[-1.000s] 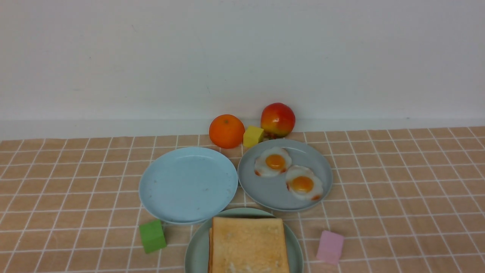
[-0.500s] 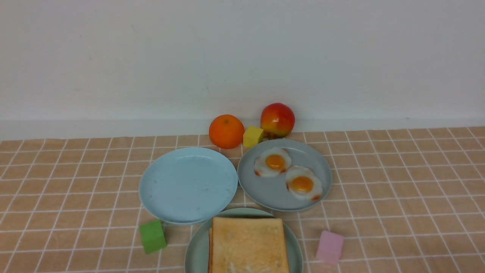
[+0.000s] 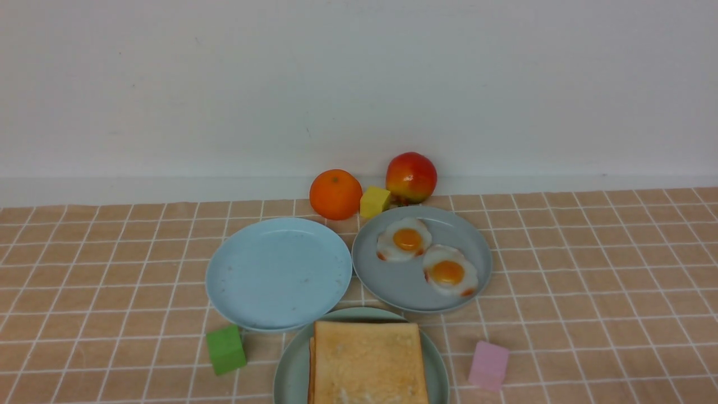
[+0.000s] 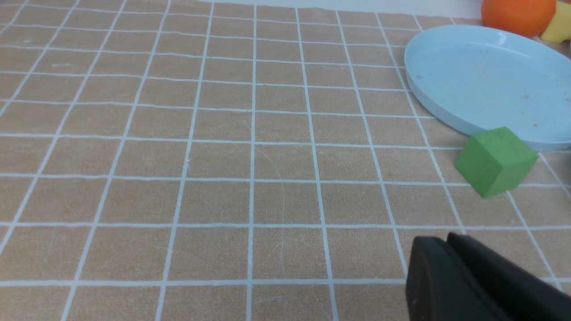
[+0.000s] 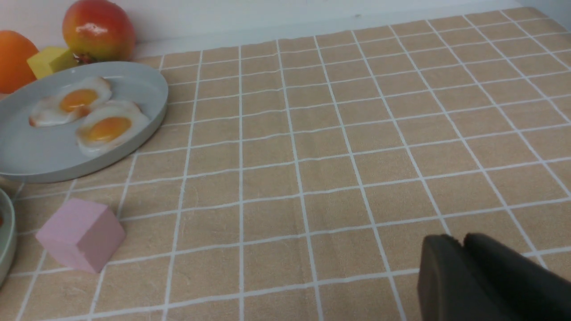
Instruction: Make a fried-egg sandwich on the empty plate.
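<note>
The pale mint-green plate [image 3: 359,312] sits at the near edge of the table, between the arms. Two stacked golden-brown toast slices [image 3: 367,362] lie flat on it and cover most of it. I cannot see what is between the slices. The plate's rim also shows in the right wrist view [image 5: 5,240]. My left gripper [image 4: 446,243] is shut and empty, low over bare cloth, near the green cube. My right gripper [image 5: 459,240] is shut and empty, over bare cloth to the right of the plates. Neither gripper shows in the front view.
A light blue plate [image 3: 277,272] holds only crumbs. A grey-blue plate [image 3: 404,283] holds two fried eggs [image 3: 406,240]. A green cube [image 3: 225,349] and a pink cube [image 3: 489,365] flank the mint plate. An orange [image 3: 335,193], yellow cube [image 3: 374,202] and apple [image 3: 411,177] stand at the back.
</note>
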{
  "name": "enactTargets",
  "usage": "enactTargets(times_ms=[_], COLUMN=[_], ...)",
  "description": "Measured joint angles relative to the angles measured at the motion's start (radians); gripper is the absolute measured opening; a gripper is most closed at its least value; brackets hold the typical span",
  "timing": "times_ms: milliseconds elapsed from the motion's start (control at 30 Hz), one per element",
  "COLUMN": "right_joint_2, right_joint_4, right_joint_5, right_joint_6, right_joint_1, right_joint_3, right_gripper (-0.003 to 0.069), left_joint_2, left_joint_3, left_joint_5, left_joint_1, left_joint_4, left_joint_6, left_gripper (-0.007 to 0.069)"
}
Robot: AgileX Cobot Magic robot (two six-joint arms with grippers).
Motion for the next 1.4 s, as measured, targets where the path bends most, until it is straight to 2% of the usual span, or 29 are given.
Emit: enactTargets(times_ms=[1400], right_joint_2=[0.000], right_joint_4=[0.000], right_joint_5=[0.000], right_joint_6=[-0.001], right_joint_1=[0.000], right_joint_3=[0.000], right_gripper=[0.0133], left_joint_2=[0.000], left_joint_3=[0.000], left_joint_5=[0.000], left_joint_1=[0.000], left_joint_4=[0.000], left_joint_6=[0.000], left_gripper=[0.0092])
